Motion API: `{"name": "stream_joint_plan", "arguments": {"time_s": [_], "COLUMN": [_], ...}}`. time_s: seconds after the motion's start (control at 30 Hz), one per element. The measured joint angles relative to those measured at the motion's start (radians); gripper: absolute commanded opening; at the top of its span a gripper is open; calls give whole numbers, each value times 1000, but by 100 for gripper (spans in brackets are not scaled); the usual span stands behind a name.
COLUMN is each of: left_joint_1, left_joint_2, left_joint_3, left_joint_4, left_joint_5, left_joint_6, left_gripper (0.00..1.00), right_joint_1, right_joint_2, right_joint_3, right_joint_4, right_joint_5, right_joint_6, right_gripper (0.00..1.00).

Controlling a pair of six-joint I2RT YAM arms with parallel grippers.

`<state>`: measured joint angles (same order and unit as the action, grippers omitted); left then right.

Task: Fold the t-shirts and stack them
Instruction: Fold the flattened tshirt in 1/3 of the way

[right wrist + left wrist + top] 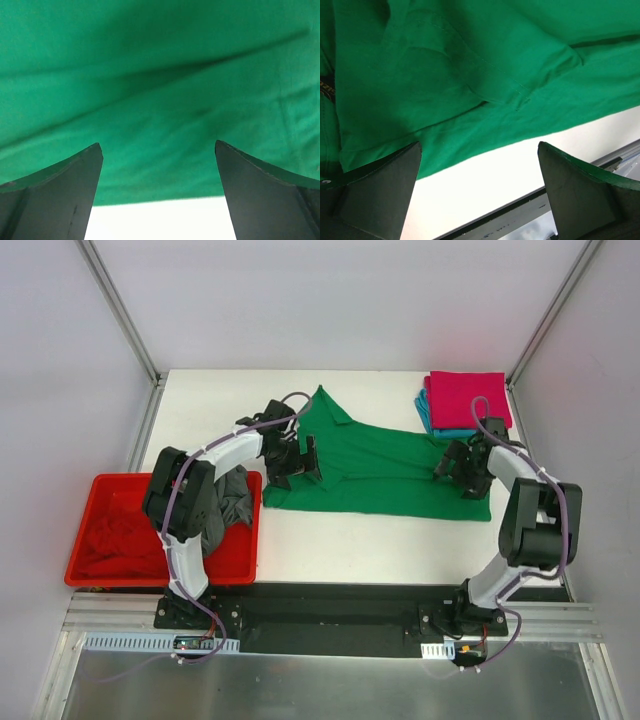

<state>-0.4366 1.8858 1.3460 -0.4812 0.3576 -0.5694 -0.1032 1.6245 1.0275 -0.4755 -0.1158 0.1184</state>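
Note:
A bright green t-shirt (375, 470) lies spread across the middle of the white table. My left gripper (293, 468) is open over the shirt's left end, near a sleeve; the green cloth (470, 75) fills the upper part of its wrist view. My right gripper (462, 470) is open over the shirt's right end; the green cloth (160, 90) shows between and beyond its fingers. A folded magenta-pink shirt (467, 398) lies on a folded teal shirt (440, 426) at the back right. A dark grey shirt (232, 502) and a red shirt (115, 540) lie in the red tray (250, 550).
The red tray stands at the left, next to my left arm. Metal frame posts (120, 310) rise at the table's back corners. The table's near edge and a black rail (510, 217) show in the left wrist view.

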Motion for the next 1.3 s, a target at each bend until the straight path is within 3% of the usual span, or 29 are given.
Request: {"name": "stream_joint_plan", "arguments": {"time_s": [0.27, 0.47, 0.7, 0.97, 1.1, 1.3], "left_joint_1": [18, 27, 28, 30, 5, -121], "left_joint_2": [19, 20, 31, 13, -57, -194], "left_joint_3": [-15, -25, -33, -88, -187, -354], "left_joint_4": [27, 29, 40, 86, 134, 149], "left_joint_5": [-8, -26, -26, -21, -30, -63], "left_joint_6": [0, -1, -13, -30, -51, -118], "left_gripper": [99, 99, 99, 99, 99, 99], "right_joint_1": [-28, -45, -24, -27, -87, -238], "right_joint_2": [254, 255, 42, 45, -33, -229], "right_joint_3": [296, 381, 90, -23, -112, -298], "right_joint_4": [36, 25, 27, 36, 63, 38], "right_joint_5": [22, 36, 19, -32, -59, -97], "right_joint_6": [-10, -40, -49, -29, -2, 16], "right_gripper": [96, 96, 96, 96, 96, 96]}}
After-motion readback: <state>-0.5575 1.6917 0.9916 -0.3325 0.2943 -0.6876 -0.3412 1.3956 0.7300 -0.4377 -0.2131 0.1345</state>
